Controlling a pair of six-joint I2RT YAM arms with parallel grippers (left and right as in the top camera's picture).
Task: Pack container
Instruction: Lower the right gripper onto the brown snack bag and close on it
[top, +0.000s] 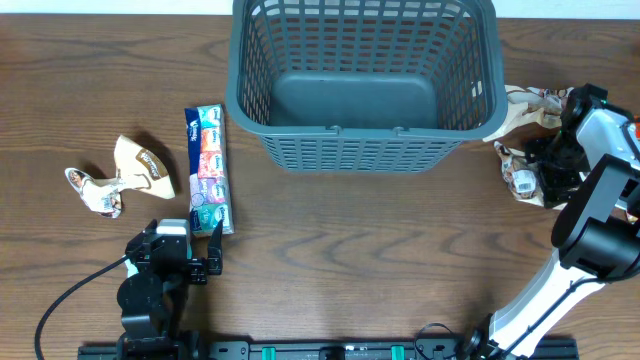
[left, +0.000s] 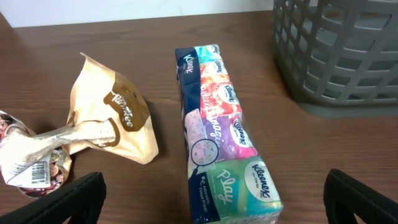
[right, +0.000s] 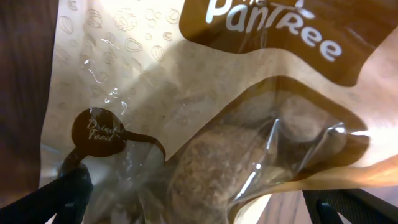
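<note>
The container (top: 360, 80), a large dark grey slotted basket, stands empty at the back centre; its corner shows in the left wrist view (left: 339, 56). A long Kleenex tissue pack (top: 208, 168) lies left of it. My left gripper (top: 188, 245) is open just in front of the pack's near end (left: 221, 134), fingers (left: 214, 205) wide apart. My right gripper (top: 548, 165) is low over snack packets to the right of the basket. It is open, with a tan Pantree snack packet (right: 205, 124) filling the space between its fingers (right: 208, 202).
A twisted snack packet lies at the left: tan at one (top: 142, 165) (left: 115, 115) end and patterned at the other. Another patterned packet (top: 530, 105) lies against the basket's right side. The table's front edge holds the arm rail.
</note>
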